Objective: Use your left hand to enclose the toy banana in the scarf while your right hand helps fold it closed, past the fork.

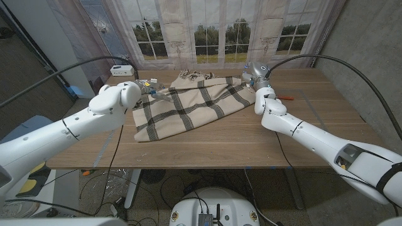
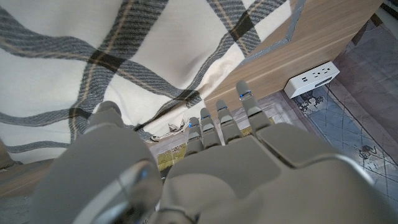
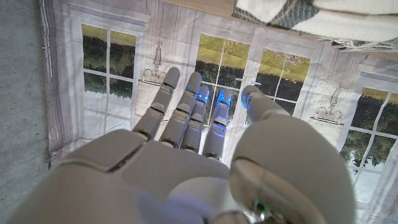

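A cream scarf (image 1: 188, 103) with dark plaid lines lies bunched across the middle of the wooden table (image 1: 220, 141). The toy banana is hidden from me. My left hand (image 1: 133, 93) hovers at the scarf's left edge; in the left wrist view its fingers (image 2: 221, 121) are straight and apart with nothing in them, just beside the scarf (image 2: 124, 56). My right hand (image 1: 257, 78) is at the scarf's far right corner; its fingers (image 3: 186, 106) reach out bare toward the backdrop, with the scarf's fringe (image 3: 311, 15) close by. A small orange-handled item (image 1: 286, 97), possibly the fork, lies right of that hand.
A white power strip (image 1: 120, 70) sits at the table's far left corner, also in the left wrist view (image 2: 314, 76). A printed window backdrop (image 1: 220, 31) hangs behind the table.
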{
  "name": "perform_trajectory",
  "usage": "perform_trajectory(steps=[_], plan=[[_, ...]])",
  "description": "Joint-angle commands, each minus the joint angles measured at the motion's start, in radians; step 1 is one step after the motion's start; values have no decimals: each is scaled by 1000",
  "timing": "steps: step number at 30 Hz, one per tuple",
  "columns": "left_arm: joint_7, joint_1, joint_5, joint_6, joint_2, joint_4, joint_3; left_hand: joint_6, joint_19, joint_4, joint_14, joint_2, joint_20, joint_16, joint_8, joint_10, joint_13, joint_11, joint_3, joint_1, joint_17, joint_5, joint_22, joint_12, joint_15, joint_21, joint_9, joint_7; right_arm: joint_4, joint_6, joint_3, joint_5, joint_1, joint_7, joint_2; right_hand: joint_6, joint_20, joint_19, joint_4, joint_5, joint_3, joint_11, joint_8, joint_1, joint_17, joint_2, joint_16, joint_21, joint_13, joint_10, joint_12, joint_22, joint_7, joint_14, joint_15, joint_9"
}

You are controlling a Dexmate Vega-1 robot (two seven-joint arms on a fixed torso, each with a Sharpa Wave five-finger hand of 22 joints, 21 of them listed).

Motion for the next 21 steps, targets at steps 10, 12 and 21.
perform_trajectory(steps=[10, 12, 21], plan=[[-29, 90, 36, 66, 26, -102, -20, -13, -7, 2, -12, 1, -1, 2, -1, -19, 1, 5, -5, -12, -1, 14, 0, 1, 2, -9, 1, 0, -67, 163, 12, 72, -39, 264, -88, -402, -22, -309, 144, 18, -173, -120, -22, -430, -302, 6, -38, -249, -135, -413, -64, -13, -119, -541, -24, -19], [-41, 90, 47, 75, 28, -112, -14, -16, -8, 2, -14, 1, 0, 2, -1, -21, 1, 7, -6, -12, -1, 15, 0, 1, 3, -11, 1, 1, -73, 160, 5, 59, -41, 280, -93, -428, -14, -321, 150, 21, -183, -127, -22, -454, -321, 4, -36, -266, -138, -426, -61, -14, -131, -562, -12, -20], [-74, 110, 140, 126, 33, -158, 16, -47, -24, 0, -40, -7, 29, 2, -1, -52, -3, 6, -15, -14, -3, 24, 0, 2, 23, -26, 1, -3, -93, 102, -29, -17, -48, 332, -91, -449, 12, -329, 131, 30, -189, -120, -15, -456, -361, -3, -31, -294, -141, -438, -54, -14, -129, -586, 13, -23]])
